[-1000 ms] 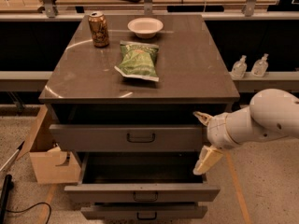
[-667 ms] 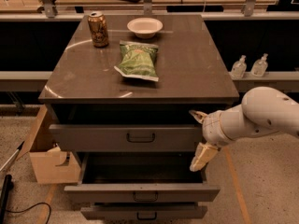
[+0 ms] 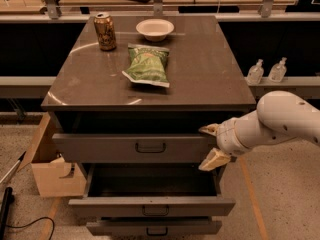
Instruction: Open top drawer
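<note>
Top drawer (image 3: pixel 110 149) is seen slightly pulled out, with the gripper (image 3: pixel 212 145) at its right end.

A wide grey front panel is shown, the tallest of three, with a small dark loop handle (image 3: pixel 150 147) at centre. It is located directly under the cabinet top (image 3: pixel 210 79), above the middle drawer (image 3: pixel 150 206), which is pulled well out. The fingers (image 3: pixel 215 160) are spread apart, one at the panel's upper right corner, one at its lower edge; contact is likely but can't be confirmed. A can (image 3: pixel 105 31), bowl (image 3: pixel 155 29) and green bag (image 3: pixel 147 64) are seen on top.

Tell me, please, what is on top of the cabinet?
A can, a bowl and a green bag, which hides the patch beneath it. The gripper is lower, at the right end of the top drawer.
</note>
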### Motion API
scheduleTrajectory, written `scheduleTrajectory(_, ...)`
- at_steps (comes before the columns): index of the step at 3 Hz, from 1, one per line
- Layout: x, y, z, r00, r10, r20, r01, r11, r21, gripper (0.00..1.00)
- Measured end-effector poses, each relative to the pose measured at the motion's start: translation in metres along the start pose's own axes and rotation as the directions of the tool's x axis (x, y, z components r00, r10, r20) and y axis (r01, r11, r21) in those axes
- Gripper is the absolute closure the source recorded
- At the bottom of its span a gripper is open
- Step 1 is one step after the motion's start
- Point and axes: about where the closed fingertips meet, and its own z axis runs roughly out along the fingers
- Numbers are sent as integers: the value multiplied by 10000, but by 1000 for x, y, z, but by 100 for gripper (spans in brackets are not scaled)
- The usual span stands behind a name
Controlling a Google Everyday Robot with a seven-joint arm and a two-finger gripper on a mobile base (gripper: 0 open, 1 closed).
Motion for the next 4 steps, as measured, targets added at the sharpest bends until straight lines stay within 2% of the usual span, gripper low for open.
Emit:
scheduleTrajectory(1,5,17,-11,9993,329,-175,-331,9993,-144,66)
scheduleTrajectory(2,11,37,-27,9969,698,-362,-708,9971,-264,91)
scheduleTrajectory(3,14,61,-44,9926,1132,-439,-1149,9926,-382,100)
scheduleTrajectory(4,14,65,-47,9917,1209,-428,-1227,9915,-428,74)
